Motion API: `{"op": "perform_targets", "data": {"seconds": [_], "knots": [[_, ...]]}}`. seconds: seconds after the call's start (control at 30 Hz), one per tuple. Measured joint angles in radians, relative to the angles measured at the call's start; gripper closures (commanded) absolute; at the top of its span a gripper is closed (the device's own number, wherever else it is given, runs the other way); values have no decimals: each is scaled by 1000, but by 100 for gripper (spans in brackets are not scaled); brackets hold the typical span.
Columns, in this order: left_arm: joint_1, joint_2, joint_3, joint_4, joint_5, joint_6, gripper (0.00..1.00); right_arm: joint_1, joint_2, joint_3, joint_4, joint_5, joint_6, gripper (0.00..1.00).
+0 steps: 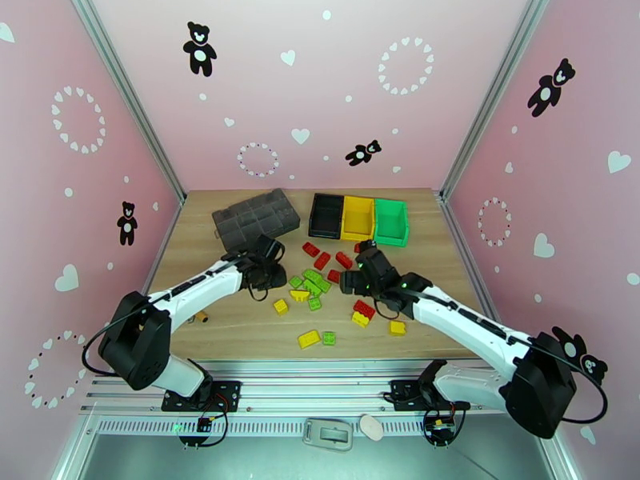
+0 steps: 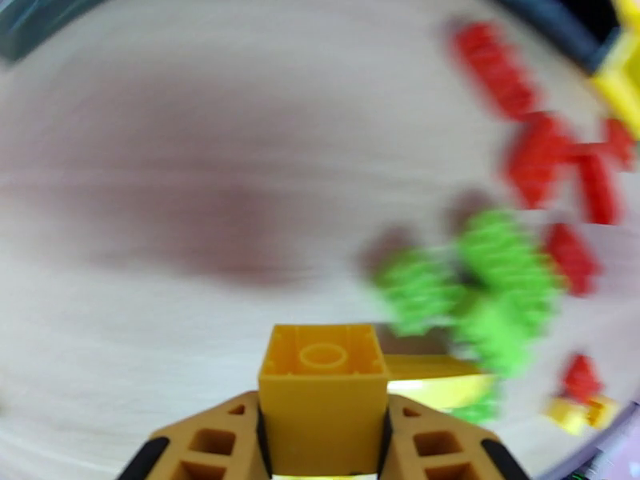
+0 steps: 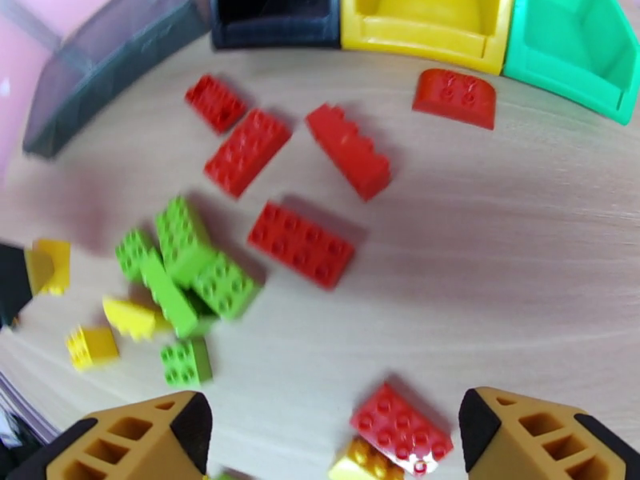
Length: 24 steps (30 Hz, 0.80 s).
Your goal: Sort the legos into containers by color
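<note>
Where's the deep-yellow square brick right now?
In the left wrist view, the yellow brick is clamped in the left tool, just left of the green bricks at the pile's left side.

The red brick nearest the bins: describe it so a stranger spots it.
Find the row of three joined plastic bins, black, yellow and green. In front of where yellow meets green lies the red plastic brick. It alone has a rounded edge, apart from the flat red bricks.
</note>
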Motion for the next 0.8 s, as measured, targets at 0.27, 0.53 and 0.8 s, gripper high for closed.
{"op": "perform_targets", "data": {"seconds": [0.27,0.53,0.8], "knots": [[0,145,212,165,238,9,78,-190,124,61,132,-252,40,11],[-40,498,589,266,387,-24,80,-304,156,134,175,-363,55,11],[-65,779,961,259,414,-68,80,-443,139,143,150,-386,46,8]]}}
